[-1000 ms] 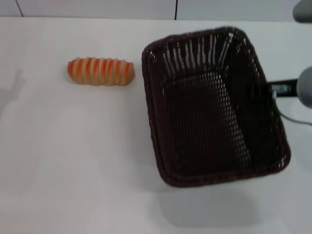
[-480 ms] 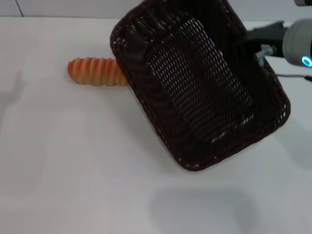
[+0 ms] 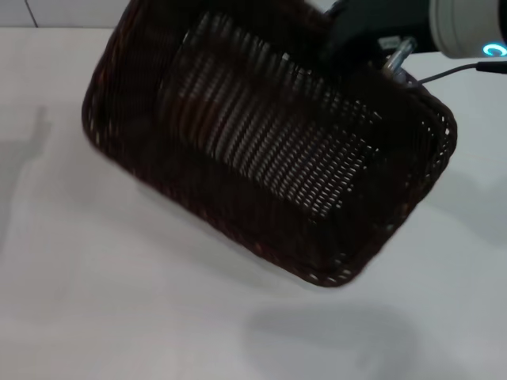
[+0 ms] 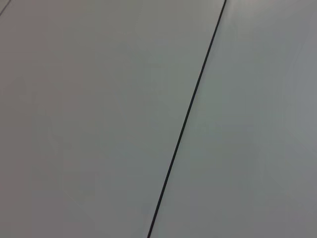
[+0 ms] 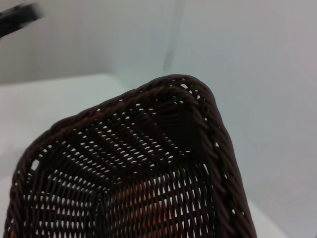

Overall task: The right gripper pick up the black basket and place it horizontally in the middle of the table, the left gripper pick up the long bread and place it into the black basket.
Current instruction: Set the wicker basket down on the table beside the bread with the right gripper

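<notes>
The black basket (image 3: 261,150) hangs tilted in the air above the table (image 3: 95,301), its open side facing the head camera and its long side running diagonally. My right gripper (image 3: 379,65) is shut on its far right rim, under the arm with the blue ring. In the head view the basket covers the long bread. The right wrist view looks along the basket's braided rim (image 5: 198,99), and orange patches of the long bread (image 5: 146,194) show through the weave. The left gripper is out of view; its wrist camera shows only a pale surface.
A soft shadow (image 3: 333,340) lies on the white tabletop near the front. A pale panelled wall (image 3: 79,12) runs behind the table. A thin dark seam (image 4: 188,114) crosses the left wrist view.
The right gripper has lifted the basket off the table, swung it left and up and turned it. The basket now hides the bread that lay in plain sight at the left.
</notes>
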`<state>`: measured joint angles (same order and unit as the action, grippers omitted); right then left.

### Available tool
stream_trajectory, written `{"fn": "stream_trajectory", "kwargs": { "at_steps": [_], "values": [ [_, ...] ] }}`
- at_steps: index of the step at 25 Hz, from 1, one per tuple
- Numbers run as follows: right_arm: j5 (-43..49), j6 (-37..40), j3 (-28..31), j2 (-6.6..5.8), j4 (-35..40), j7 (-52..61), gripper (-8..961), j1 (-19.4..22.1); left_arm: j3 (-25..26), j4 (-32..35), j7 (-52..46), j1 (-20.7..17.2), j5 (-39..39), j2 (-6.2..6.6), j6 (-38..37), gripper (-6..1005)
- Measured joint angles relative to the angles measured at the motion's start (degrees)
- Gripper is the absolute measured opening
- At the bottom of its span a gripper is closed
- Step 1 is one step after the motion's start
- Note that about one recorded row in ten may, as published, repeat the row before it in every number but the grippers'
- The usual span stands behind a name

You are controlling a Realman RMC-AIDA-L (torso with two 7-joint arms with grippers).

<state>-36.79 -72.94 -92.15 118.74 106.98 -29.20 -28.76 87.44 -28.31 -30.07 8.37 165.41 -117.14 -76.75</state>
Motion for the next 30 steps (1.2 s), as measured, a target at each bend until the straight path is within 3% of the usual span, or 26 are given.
{"fn": "stream_trajectory", "kwargs": {
  "at_steps": [1, 5, 11, 16, 30],
  "values": [
    [-1.5, -4.4, 1.4, 0.00, -0.8, -3.2, 140, -2.7, 0.3, -1.2, 1.5, -0.1, 0.0, -0.24, 1.1, 859],
    [-3.3, -9.9, 3.4, 0.01, -1.5, -7.2, 141, -6.1, 1.2, -3.0, 2.6, -0.3, 0.0, -0.54, 2.7, 859],
    [-10.9, -23.0, 10.1, -0.21, -7.9, -15.3, 141, -15.7, 4.3, -4.5, 2.9, 0.5, -0.1, -0.66, 5.2, 859],
    [-12.5, -25.5, 10.3, -1.04, -13.8, -18.5, 141, -19.7, 5.2, -4.5, 2.9, 1.4, -0.3, -0.79, 5.6, 859],
    [-12.6, -25.8, 8.7, -1.08, -21.4, -20.8, 140, -20.5, 6.4, -4.5, 2.9, 3.1, -0.2, -0.90, 6.5, 860]
  ]
}}
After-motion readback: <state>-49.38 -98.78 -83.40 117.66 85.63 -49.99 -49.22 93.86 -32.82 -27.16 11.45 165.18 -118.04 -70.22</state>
